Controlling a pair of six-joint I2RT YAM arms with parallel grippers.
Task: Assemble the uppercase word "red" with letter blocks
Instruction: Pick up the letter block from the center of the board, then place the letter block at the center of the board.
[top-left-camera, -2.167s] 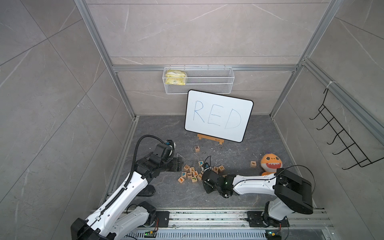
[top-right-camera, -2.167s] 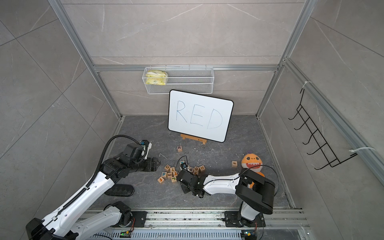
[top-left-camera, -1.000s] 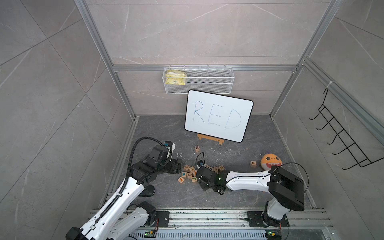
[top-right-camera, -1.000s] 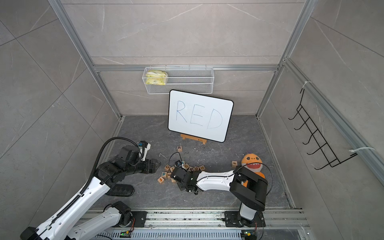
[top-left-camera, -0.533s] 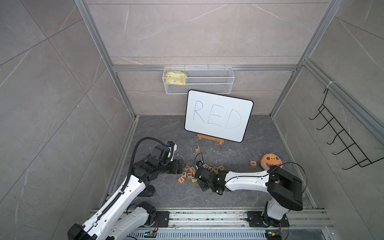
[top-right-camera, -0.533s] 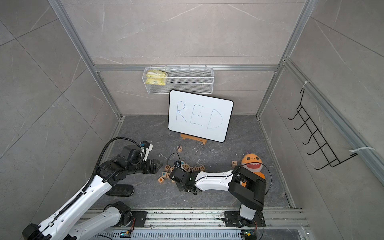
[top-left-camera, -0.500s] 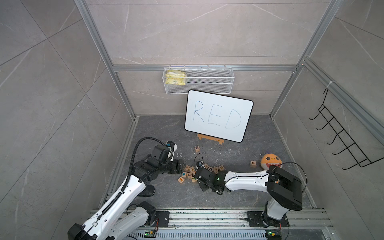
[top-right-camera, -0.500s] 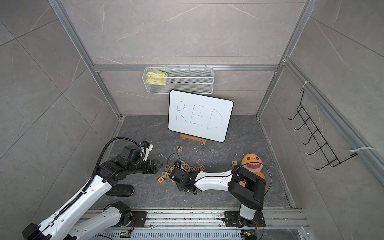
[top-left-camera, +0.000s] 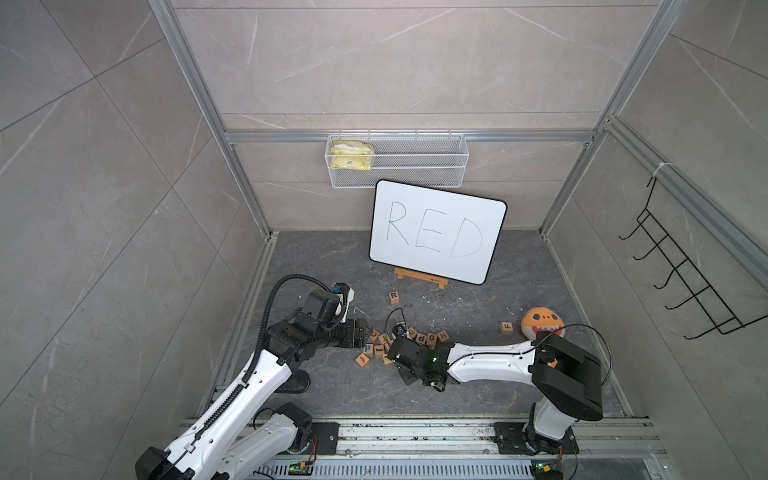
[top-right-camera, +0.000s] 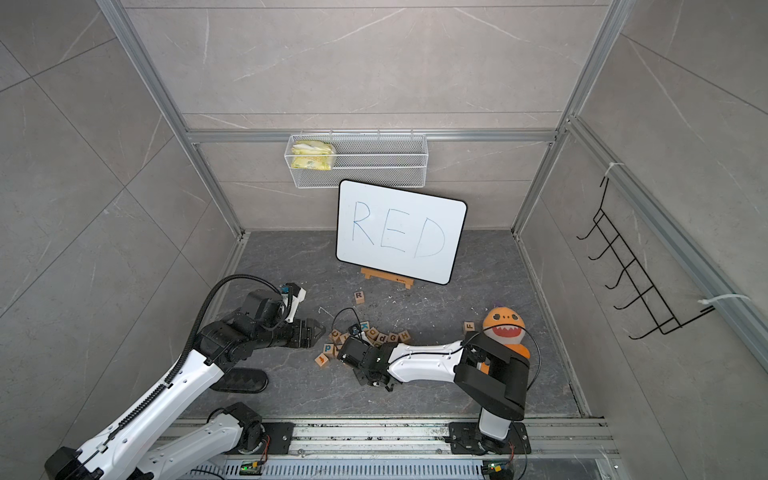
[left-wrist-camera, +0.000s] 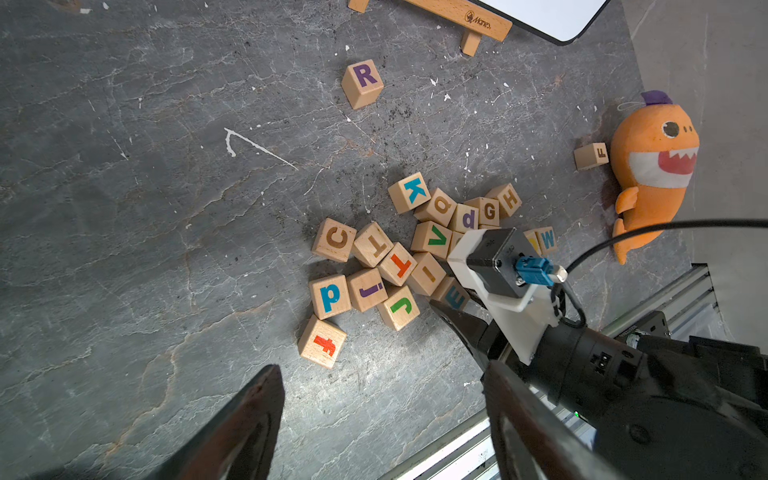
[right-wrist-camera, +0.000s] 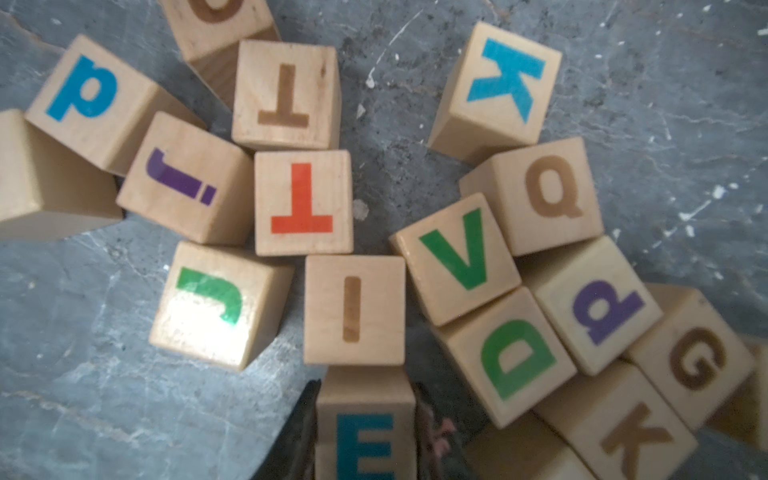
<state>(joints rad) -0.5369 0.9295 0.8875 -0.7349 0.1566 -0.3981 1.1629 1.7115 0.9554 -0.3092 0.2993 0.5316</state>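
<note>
The letter blocks (top-left-camera: 382, 343) lie in a loose heap mid-floor. A purple R block (top-left-camera: 394, 296) (left-wrist-camera: 363, 83) stands alone behind the heap, near the easel. In the right wrist view my right gripper (right-wrist-camera: 365, 386) is shut on the teal E block (right-wrist-camera: 365, 436), a finger against each side, at the heap's near edge. The green D block (right-wrist-camera: 513, 357) lies just beside it, among its neighbours. The left wrist view shows the E block (left-wrist-camera: 454, 296) under the right wrist. My left gripper (left-wrist-camera: 380, 370) (top-left-camera: 365, 332) hovers open and empty at the heap's left side.
A whiteboard (top-left-camera: 436, 230) reading RED leans on a wooden easel (top-left-camera: 420, 278) at the back. An orange plush toy (top-left-camera: 540, 322) and a lone F block (top-left-camera: 505, 327) sit to the right. A wire basket (top-left-camera: 399, 160) hangs on the back wall and a hook rack (top-left-camera: 685, 282) on the right.
My right arm slid left into the heap and its jaws closed around the E block. My left arm shifted slightly beside the heap and stayed open.
</note>
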